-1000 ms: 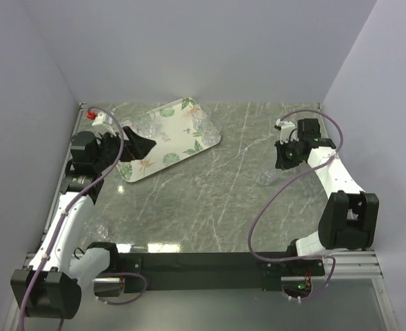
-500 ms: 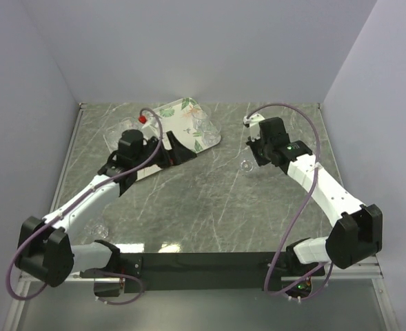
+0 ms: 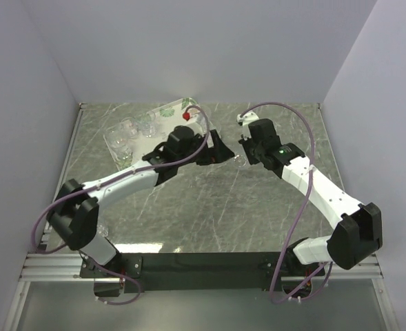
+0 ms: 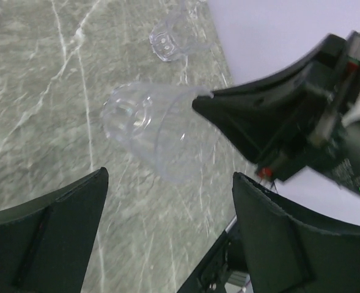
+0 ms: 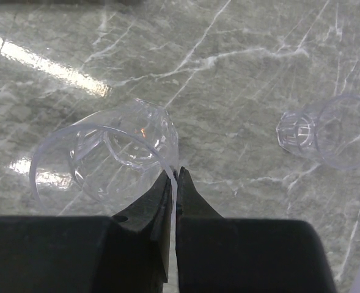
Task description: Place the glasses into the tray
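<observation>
Although several glasses (image 3: 130,131) seem set in the tray (image 3: 169,112), the right pincer (image 5: 175,177) pinches one glass (image 5: 106,159) by its rim just ahead of the open left pincer (image 4: 167,180) (hand-over, probably); a stray glass (image 5: 326,131) lies on the tabletop (image 5: 241,36).

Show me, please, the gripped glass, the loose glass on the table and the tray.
Gripped glass (image 5: 103,160): right wrist view, on its bowl.
Loose glass (image 5: 326,131): right wrist view, on its side wall.
Tray (image 3: 167,114): top view, on its printed surface.
</observation>
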You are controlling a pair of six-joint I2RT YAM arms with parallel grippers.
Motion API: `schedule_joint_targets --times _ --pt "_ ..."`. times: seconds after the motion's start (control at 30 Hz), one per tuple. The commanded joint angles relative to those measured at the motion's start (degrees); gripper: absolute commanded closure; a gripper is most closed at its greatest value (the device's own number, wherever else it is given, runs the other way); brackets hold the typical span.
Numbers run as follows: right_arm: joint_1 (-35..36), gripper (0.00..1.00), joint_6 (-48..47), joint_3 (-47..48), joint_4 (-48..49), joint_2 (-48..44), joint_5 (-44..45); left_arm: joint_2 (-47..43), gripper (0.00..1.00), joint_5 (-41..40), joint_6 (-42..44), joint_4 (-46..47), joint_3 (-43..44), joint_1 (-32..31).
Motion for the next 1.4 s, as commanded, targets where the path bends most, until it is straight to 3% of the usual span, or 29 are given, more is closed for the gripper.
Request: schedule_joint_targets --times 0.0,0.23,0.33,0.37,0.53,0.57,0.63,0.7,0.87,0.97,1.13,1.37 --pt "0.90 1.00 2.17 2.51 3.70 -1.14 0.68 4.11 0.14 -5.71 1.58 -1.01 6.01 -2.25" --pt "1.08 1.00 2.78 2.51 3.52 -1.67 0.33 11.24 0.28 -13.26 6.06 -9.53 13.57 -4.36" --pt "1.08 1.00 2.96 2.25 3.53 -2.37 -0.63 12.21 0.46 -15.81 7.46 -11.12 14.63 -4.98" --pt "1.17 1.00 2.87 2.16 3.53 -2.46 -1.59 12.47 0.59 -16.08 7.73 -11.47 15.24 -5.07" --pt "1.08 1.00 0.51 3.03 1.60 -3.34 -7.30 13.70 0.88 -16.44 10.10 -13.14 16.82 -5.16" --pt "1.08 1.00 -0.28 3.30 0.20 -3.42 -8.45 13.88 0.99 -16.35 10.46 -13.49 17.52 -5.24" --pt "0.91 1.00 -3.27 4.17 -1.21 -3.95 -13.54 14.23 1.00 -16.61 11.68 -14.28 18.05 -5.24" --pt "0.38 0.92 -9.48 5.23 -4.99 -4.74 -21.15 13.88 1.00 -17.05 12.91 -14.90 17.62 -5.25" --pt "-3.39 0.51 -14.00 5.67 -8.77 -6.59 -32.07 11.86 1.00 -17.75 16.08 -14.55 15.16 -5.24" --pt "-7.08 0.39 -15.49 5.41 -9.83 -8.34 -38.05 10.28 1.00 -18.89 18.10 -14.72 13.23 -4.98" --pt "-14.99 0.36 -18.13 1.99 -9.93 -12.12 -43.96 6.77 1.00 -19.07 20.65 -15.43 9.81 -3.14" --pt "-25.54 0.35 -16.91 -6.80 -3.17 -16.43 -49.76 1.23 1.00 -16.00 21.01 -16.74 6.10 5.99"
